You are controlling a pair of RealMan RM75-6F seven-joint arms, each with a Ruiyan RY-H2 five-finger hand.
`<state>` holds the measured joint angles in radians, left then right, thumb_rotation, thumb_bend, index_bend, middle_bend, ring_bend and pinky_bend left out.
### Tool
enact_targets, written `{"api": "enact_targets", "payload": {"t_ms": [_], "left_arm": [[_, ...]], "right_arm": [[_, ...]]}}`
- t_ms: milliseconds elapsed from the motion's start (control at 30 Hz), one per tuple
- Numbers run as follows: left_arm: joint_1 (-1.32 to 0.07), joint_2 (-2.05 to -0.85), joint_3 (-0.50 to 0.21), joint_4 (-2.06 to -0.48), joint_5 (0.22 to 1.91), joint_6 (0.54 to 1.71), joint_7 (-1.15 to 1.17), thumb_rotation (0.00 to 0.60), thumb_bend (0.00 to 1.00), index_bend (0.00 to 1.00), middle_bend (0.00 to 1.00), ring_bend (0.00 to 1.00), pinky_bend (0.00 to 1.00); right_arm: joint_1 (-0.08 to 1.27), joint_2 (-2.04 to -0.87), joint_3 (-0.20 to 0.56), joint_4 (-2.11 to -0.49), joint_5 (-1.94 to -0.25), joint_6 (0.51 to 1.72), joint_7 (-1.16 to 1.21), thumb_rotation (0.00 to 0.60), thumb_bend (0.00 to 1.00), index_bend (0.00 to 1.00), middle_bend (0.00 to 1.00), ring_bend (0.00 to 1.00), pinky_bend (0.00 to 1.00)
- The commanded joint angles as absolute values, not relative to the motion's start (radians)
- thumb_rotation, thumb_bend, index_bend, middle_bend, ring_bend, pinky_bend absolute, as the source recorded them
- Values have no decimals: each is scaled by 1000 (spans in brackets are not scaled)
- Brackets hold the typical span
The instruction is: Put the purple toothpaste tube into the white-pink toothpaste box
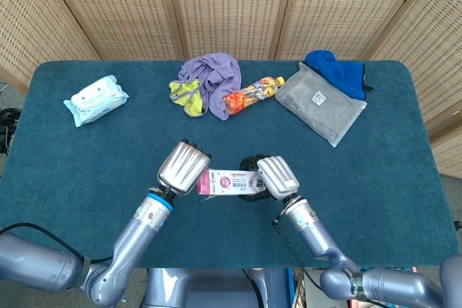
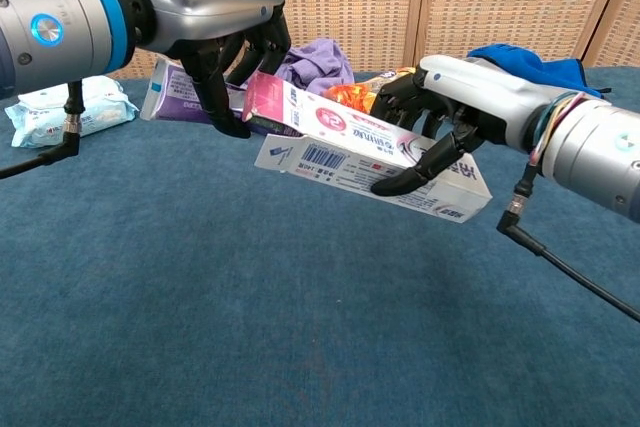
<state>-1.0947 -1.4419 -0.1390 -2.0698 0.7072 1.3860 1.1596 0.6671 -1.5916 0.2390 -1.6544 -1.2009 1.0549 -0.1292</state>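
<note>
My left hand (image 1: 182, 166) (image 2: 215, 42) grips the purple toothpaste tube (image 2: 180, 103) above the table, its flat crimped end pointing left. My right hand (image 1: 274, 176) (image 2: 450, 117) holds the white-pink toothpaste box (image 1: 229, 181) (image 2: 360, 147) lengthwise, with its open pink flap end toward the tube. The tube's right end sits at the box's open mouth, behind the flap; how far it is inside is hidden. Both are held in the air over the near middle of the blue table (image 1: 72, 171).
Along the far side lie a pack of wet wipes (image 1: 95, 99), a purple and yellow cloth heap (image 1: 206, 83), an orange bottle (image 1: 253, 94), a grey pouch (image 1: 321, 102) and a blue cloth (image 1: 336, 70). Wicker screens stand behind the table.
</note>
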Motion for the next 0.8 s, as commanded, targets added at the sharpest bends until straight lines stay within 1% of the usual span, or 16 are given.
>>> {"api": "enact_targets", "payload": {"t_ms": [33,333,500,567,633,700,767,800], "left_arm": [[-1089,-1447,-103,-2035,779,1391,1168,600,375,877,663,544,509],[-1078,-1481,-79,-2003,828,1385,1188,600,375,877,663,544,508],[-1075,-1499,-89,-2006,842,1393,1197,600,375,877,663,544,508],[-1072,-1503,-93,-2011,850,1396,1196,600,375,877,648,539,508],[-1071,-1505,-94,-2012,866,1400,1198,600,375,876,605,508,505],[-1067,-1507,-96,-2011,880,1406,1199,600,375,840,526,440,477],[-1063,-1509,-96,-2008,895,1415,1206,600,375,752,420,348,413],[-1060,-1510,-97,-2007,901,1418,1205,600,375,721,387,322,389]], "right_arm": [[673,-1599,244,-1658,-1182,1052,-143,600,186,596,565,430,491],[683,-1618,251,-1650,-1153,1048,-154,600,186,596,565,430,491],[687,-1626,252,-1640,-1149,1045,-148,600,186,596,565,430,490],[688,-1630,253,-1637,-1149,1045,-144,600,186,596,565,430,490],[689,-1632,255,-1636,-1151,1046,-140,600,187,596,565,430,490],[690,-1634,256,-1637,-1153,1048,-138,600,187,596,565,430,490],[690,-1633,256,-1640,-1157,1051,-138,600,187,596,565,430,490],[690,-1633,257,-1642,-1160,1053,-137,600,187,596,565,430,490]]}}
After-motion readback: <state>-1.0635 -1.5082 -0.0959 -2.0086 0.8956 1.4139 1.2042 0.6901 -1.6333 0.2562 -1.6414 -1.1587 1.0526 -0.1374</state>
